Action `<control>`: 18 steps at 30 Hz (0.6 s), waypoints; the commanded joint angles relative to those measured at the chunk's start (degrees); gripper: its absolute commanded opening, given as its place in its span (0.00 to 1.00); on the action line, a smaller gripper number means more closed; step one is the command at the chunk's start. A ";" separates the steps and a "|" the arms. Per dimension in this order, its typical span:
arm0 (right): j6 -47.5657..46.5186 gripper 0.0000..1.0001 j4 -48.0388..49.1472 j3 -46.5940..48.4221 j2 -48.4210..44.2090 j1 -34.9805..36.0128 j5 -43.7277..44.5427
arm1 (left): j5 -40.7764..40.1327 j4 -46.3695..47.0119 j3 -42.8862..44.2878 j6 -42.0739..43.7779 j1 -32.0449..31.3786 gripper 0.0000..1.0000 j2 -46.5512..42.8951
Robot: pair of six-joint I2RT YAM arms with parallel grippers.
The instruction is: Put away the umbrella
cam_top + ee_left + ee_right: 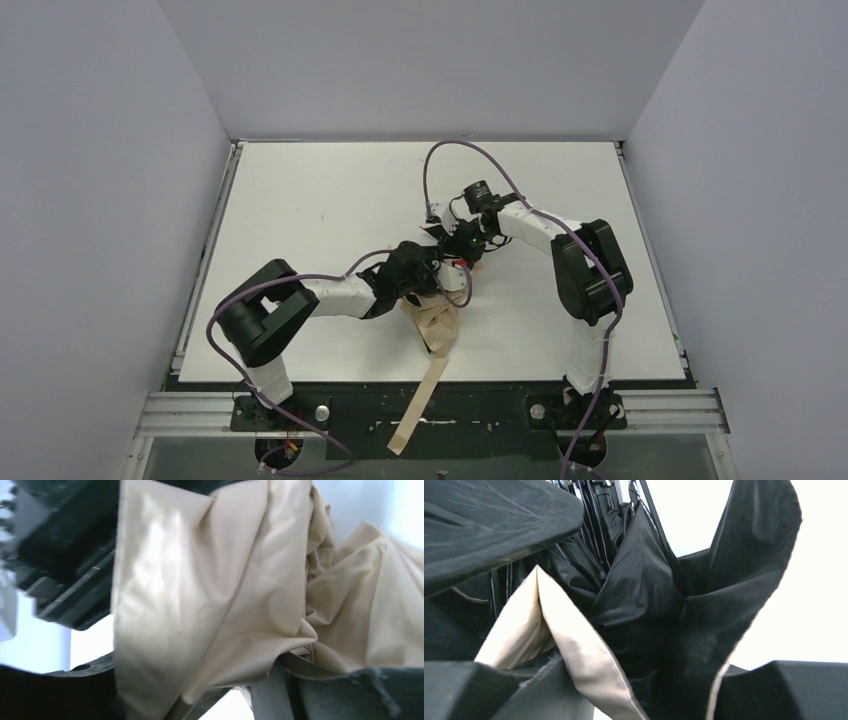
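**Left to right.** My left arm (338,293) reaches to the middle of the worktop (300,190). There the umbrella (432,320) lies as a loose bundle, and its strap (412,408) trails over the near edge. Tan canopy (200,605) fills the gap of my left jaws; I cannot tell whether they clamp it or stand slack around it. My right arm (540,230) meets the bundle from the far side. Black lining (644,600) and thin ribs (596,515) sit between my right jaws, and here too I cannot tell if there is a grip.

**Risks.**
- A pull on fabric alone would likely spread the folds rather than gather them.
- A rib caught crosswise could bend.
- The hanging strap may snag on the near edge and drag the bundle.
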 commanded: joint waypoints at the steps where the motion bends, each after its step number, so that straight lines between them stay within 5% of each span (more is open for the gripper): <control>1: -1.07 0.31 -1.68 0.04 3.14 0.16 2.43 | 0.25 -0.21 0.07 -4.04 -0.68 0.54 -6.39; 7: -1.94 0.25 2.10 -2.26 1.47 0.06 7.29 | 1.63 -7.62 -0.13 -9.01 -0.65 0.78 -14.98; 18: -12.52 0.13 16.15 -12.12 -5.74 2.29 16.24 | 9.15 -20.30 -7.72 -17.33 2.30 0.79 -39.12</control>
